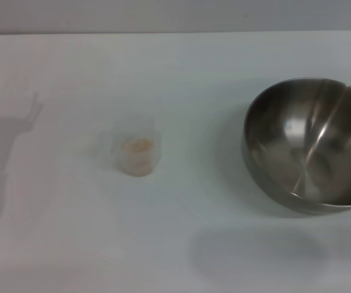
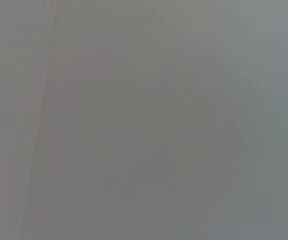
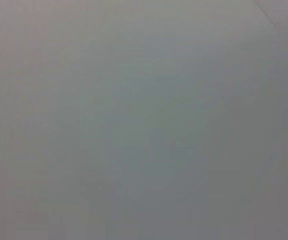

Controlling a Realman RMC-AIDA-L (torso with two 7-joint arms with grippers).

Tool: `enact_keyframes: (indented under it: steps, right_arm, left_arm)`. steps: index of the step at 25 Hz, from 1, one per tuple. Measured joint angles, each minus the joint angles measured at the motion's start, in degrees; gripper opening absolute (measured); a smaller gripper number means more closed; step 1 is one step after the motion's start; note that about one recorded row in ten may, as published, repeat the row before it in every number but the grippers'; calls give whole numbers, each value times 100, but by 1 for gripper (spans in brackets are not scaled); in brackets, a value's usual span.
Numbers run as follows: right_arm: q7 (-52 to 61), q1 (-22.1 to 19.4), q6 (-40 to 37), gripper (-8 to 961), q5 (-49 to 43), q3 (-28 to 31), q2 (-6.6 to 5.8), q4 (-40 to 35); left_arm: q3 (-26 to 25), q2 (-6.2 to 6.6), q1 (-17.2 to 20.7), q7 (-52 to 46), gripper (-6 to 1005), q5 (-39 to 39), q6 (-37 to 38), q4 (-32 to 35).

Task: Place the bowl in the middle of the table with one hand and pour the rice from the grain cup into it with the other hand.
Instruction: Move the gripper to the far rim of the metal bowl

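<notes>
The large steel bowl (image 1: pixel 312 143) sits upright at the right side of the white table (image 1: pixel 181 67), its right rim cut off by the head view's edge. Left of the middle stands the small clear grain cup (image 1: pixel 135 152), upright, with a tan patch of rice (image 1: pixel 140 148) inside. Neither gripper nor either arm shows in the head view. Only a forked shadow (image 1: pixel 7 122) lies on the table at the far left. Both wrist views show just a plain grey surface.
A soft round shadow (image 1: pixel 254 253) lies on the table near the front, below the bowl. The table's far edge (image 1: pixel 175 33) meets a grey wall at the top of the head view.
</notes>
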Motion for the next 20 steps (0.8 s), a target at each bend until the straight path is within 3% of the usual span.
enact_keyframes:
  steps: [20]
  right_arm:
    - [-2, 101, -39, 768, 2, 1, 1, 5]
  left_arm:
    - [125, -8, -16, 0, 859, 0, -63, -64]
